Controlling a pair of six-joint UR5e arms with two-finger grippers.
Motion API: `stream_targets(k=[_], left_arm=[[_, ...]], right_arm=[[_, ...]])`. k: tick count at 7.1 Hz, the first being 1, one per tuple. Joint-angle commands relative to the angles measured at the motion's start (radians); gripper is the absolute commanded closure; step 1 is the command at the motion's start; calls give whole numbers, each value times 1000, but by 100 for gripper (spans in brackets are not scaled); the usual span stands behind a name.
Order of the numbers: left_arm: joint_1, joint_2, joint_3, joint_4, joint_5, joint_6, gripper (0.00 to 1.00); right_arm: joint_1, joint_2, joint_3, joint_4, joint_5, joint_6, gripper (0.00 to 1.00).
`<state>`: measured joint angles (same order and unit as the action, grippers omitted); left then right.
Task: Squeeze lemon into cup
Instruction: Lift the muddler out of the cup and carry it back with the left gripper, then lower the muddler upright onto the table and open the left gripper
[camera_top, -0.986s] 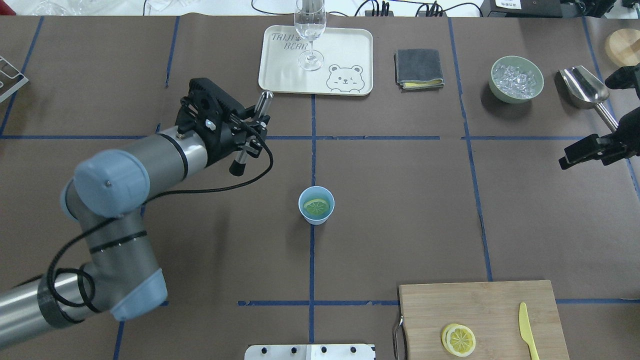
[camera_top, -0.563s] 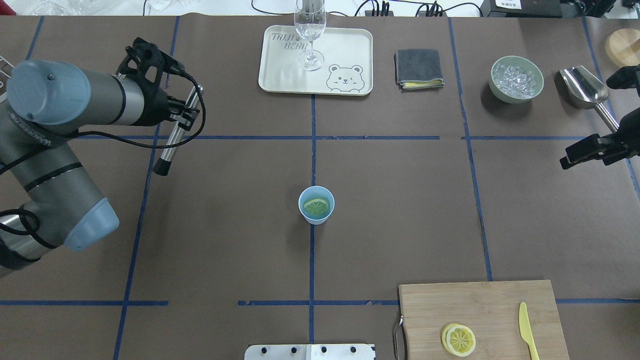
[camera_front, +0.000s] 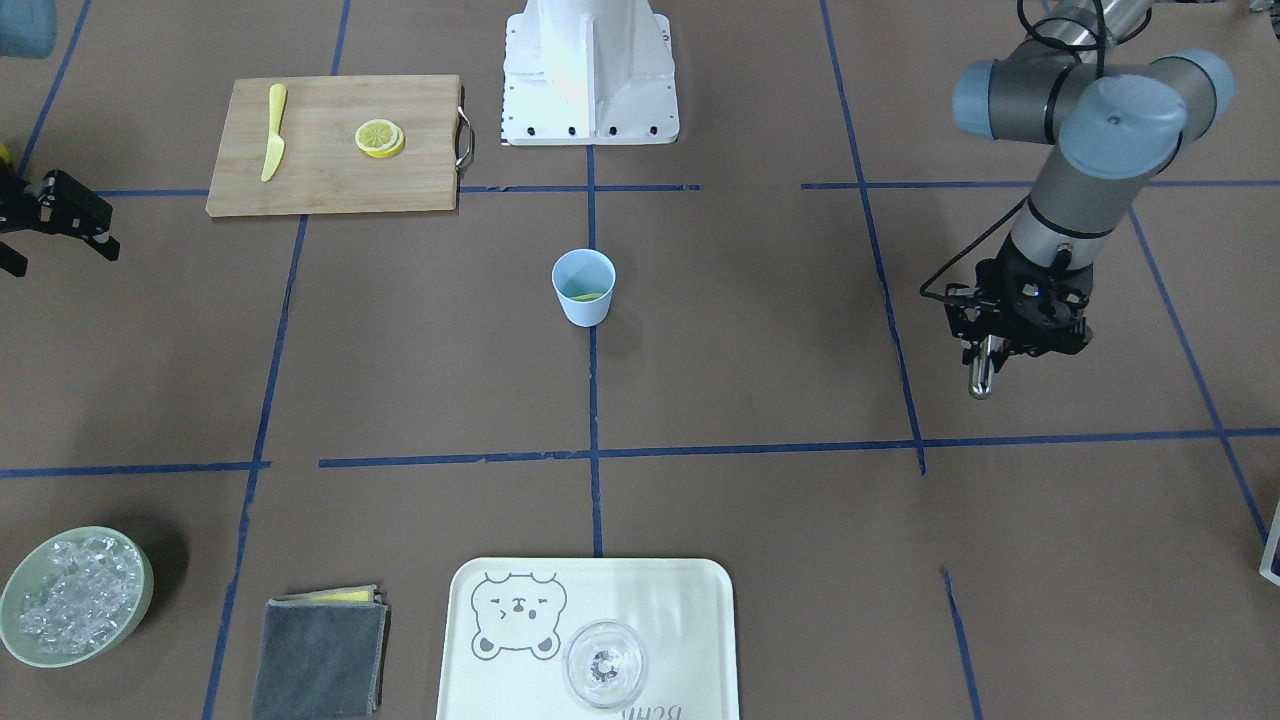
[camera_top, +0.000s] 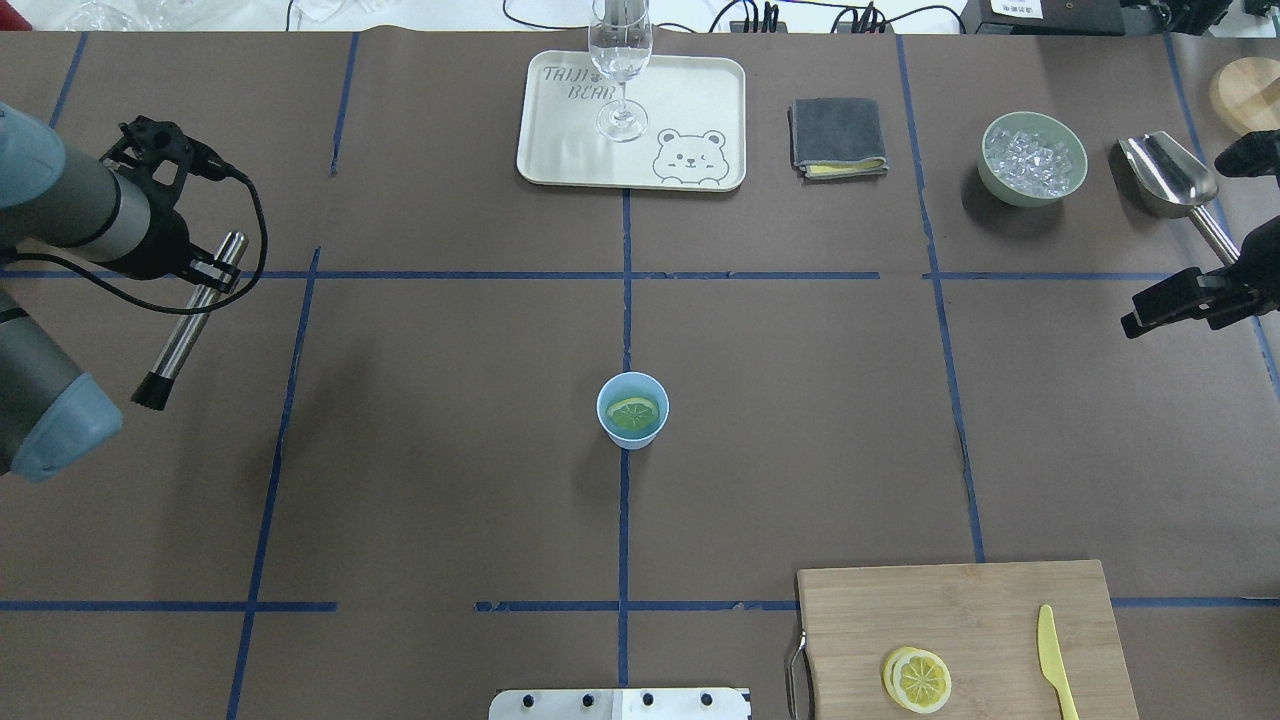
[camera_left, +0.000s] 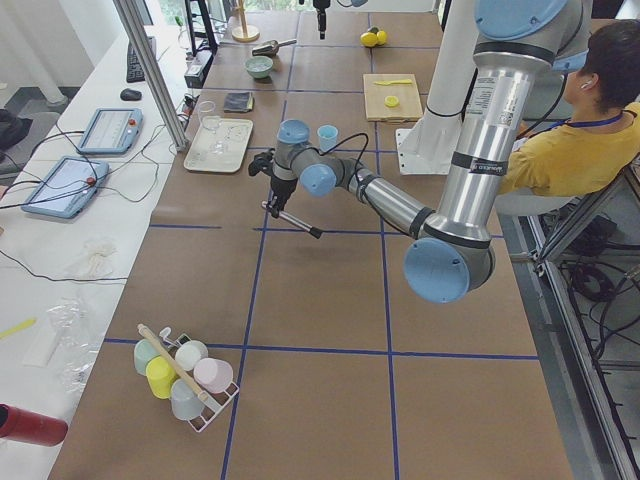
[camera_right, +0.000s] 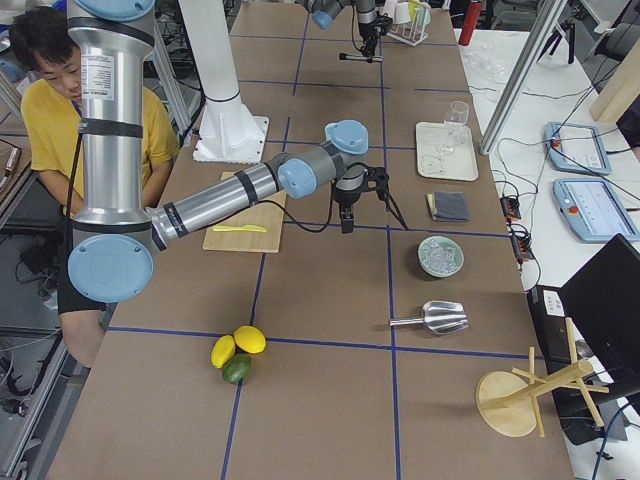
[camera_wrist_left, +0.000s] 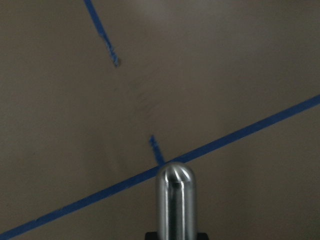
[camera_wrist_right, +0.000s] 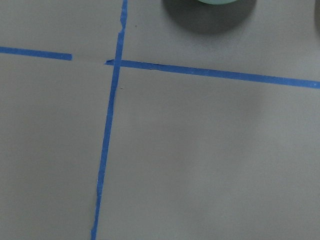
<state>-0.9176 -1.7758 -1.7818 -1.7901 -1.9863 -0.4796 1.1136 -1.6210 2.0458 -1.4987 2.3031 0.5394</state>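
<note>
The light-blue cup (camera_top: 602, 418) stands at the table's middle, also in the front view (camera_front: 583, 305). A lemon slice (camera_top: 633, 410) lies flat inside it. Two more lemon slices (camera_top: 920, 680) are stacked on the wooden cutting board (camera_top: 960, 610). My left gripper (camera_top: 205, 272) is far to the left of the cup, shut on a steel muddler (camera_top: 185, 330) that points down and toward the robot. The muddler's rounded end shows at the bottom of the left wrist view (camera_wrist_left: 175, 200). My right gripper (camera_top: 1180, 300) hangs at the right edge, open and empty.
A cream bear tray (camera_top: 560, 150) holds a clear stemmed glass (camera_top: 620, 60) at the back. A grey cloth (camera_top: 838, 135), a green bowl of ice (camera_top: 1034, 158) and a metal scoop (camera_top: 1165, 175) lie back right. A yellow knife (camera_top: 1052, 660) lies on the board.
My left arm has swung left with the muddler, from near the cup's left to the table's left edge. The cup, slices and right arm have not moved.
</note>
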Motion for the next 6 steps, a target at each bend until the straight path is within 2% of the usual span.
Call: stream_targets(k=[1,3,5,6], left_arm=[[-79,18,106,44,-192,-66,100],[-70,6,186,40,-209,-83,100],[-69,6,176,40,-209,-280,100],[-69,12,176,37,-209,-284,100]], right_arm=[[0,-14,23,0,1,1,0],[0,-13,24,0,2,1,0],[0,-14,28,0,6,1,0],[0,-13,28,0,6,1,0]])
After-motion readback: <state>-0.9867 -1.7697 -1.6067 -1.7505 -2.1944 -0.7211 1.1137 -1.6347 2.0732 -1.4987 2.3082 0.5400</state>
